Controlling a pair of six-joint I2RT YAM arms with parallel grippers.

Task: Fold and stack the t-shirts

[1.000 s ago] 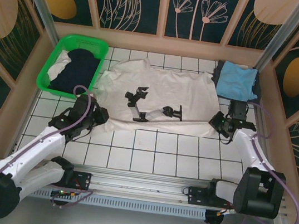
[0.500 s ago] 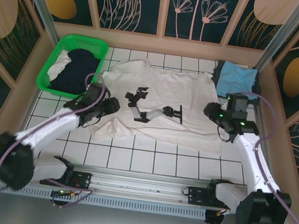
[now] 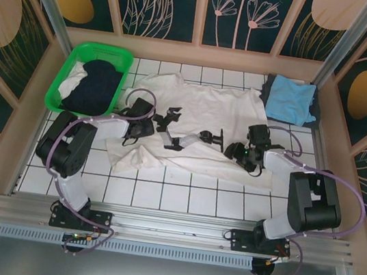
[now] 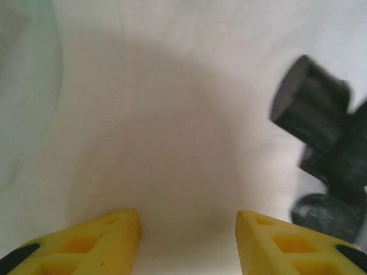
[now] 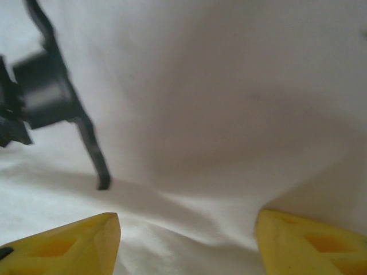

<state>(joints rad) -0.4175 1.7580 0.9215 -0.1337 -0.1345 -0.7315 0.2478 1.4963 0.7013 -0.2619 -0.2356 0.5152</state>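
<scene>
T-shirts: one white (image 3: 208, 110), one blue (image 3: 289, 98), one grey (image 3: 267, 93), one navy (image 3: 98, 83).

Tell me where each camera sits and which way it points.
Top external: above and behind the arms, looking down at the table, white t-shirt and green basket; left arm and right arm show.
Left wrist: on the left arm, close over the white t-shirt; the left fingers show.
Right wrist: on the right arm, close over it too; the right fingers show.
Shared: both wrist views catch its black prints.
</scene>
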